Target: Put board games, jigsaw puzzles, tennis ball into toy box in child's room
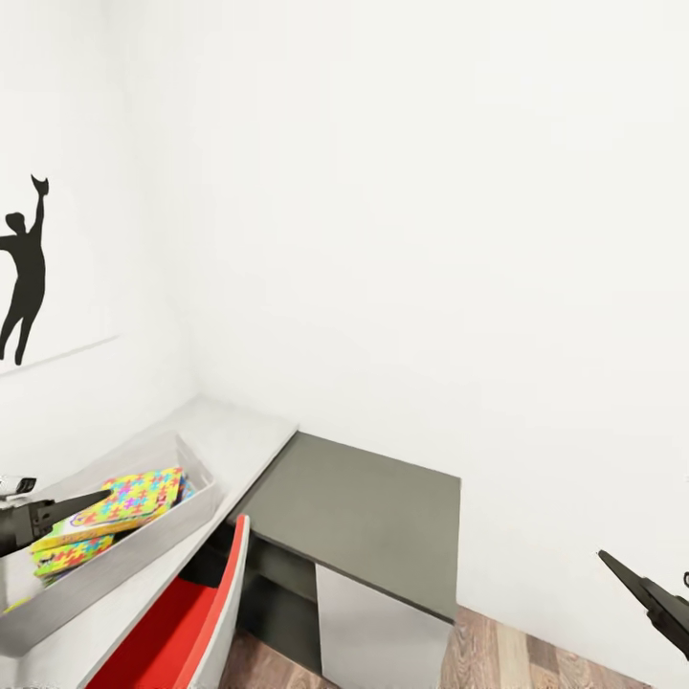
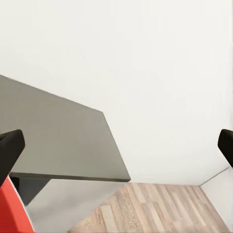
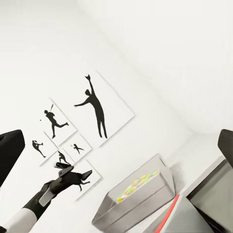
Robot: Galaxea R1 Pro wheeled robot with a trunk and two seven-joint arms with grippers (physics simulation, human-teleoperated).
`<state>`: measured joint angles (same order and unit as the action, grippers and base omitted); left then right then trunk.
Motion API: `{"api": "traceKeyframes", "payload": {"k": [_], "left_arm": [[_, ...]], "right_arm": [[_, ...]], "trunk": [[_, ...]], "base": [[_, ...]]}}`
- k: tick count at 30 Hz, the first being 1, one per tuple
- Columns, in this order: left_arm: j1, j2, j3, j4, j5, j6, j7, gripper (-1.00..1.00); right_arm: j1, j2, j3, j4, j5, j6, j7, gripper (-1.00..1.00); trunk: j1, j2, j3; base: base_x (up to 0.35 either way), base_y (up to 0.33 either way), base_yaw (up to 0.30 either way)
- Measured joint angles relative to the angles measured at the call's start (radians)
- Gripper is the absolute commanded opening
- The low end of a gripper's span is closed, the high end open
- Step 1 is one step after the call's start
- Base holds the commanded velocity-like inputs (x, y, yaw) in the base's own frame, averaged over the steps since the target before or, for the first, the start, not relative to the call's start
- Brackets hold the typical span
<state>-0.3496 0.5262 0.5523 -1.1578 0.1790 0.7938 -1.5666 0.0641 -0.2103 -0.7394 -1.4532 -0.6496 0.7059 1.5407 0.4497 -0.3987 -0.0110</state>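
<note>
— At the far left of the head view, what can you make out?
— A black silhouette picture on the white wall, cut off by the frame edge. Below it the left gripper pokes in over the toy box; its jaws stand wide apart in the left wrist view and hold nothing.
— And inside the toy box?
— Two jigsaw puzzles: one mosaic box leaning on a second, which is mostly covered. A yellow-green sliver near the lower left corner is too small to name.
— What carries it?
— The pale bench, running out of frame at lower left. A red and white object sits just beside it, cropped at the bottom edge; I cannot tell what it is.
— Further right?
— A lower dark-grey cabinet, then wood floor. The right gripper enters at lower right, half cut off; its wrist view shows the fingers spread and empty.
</note>
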Motion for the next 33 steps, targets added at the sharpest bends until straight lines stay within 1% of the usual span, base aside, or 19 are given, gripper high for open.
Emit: {"api": "traceKeyframes", "payload": {"k": [4, 11, 18, 27, 33], "left_arm": [[0.000, -0.017, -0.001, -0.017, 0.000, 0.000, 0.000, 1.00], [0.001, -0.019, -0.001, -0.023, 0.000, 0.001, 0.000, 1.00], [0.001, -0.020, -0.002, -0.025, 0.000, 0.001, 0.000, 1.00], [0.001, -0.020, -0.002, -0.025, 0.000, 0.000, 0.000, 1.00], [0.001, -0.020, -0.002, -0.026, 0.000, -0.001, 0.000, 1.00]], "right_arm": [[0.000, -0.001, 0.000, -0.001, 0.000, 0.000, -0.002, 1.00], [0.000, 0.000, 0.000, -0.001, 0.000, 0.000, -0.004, 1.00], [0.000, 0.000, 0.000, 0.000, -0.003, 0.000, -0.002, 1.00], [0.000, 0.000, 0.000, 0.000, -0.003, 0.000, 0.000, 1.00], [0.000, -0.001, 0.000, 0.001, -0.004, 0.000, 0.000, 1.00]], "trunk": [[0.000, 0.000, 0.001], [0.000, 0.000, 0.001], [0.000, -0.001, 0.009], [0.000, -0.001, 0.022], [0.000, -0.001, 0.031]], "base": [[-0.025, 0.001, -0.017], [-0.004, 0.000, -0.018], [0.000, -0.004, -0.129], [0.000, -0.204, -0.157], [0.000, -0.071, -0.169]]}}
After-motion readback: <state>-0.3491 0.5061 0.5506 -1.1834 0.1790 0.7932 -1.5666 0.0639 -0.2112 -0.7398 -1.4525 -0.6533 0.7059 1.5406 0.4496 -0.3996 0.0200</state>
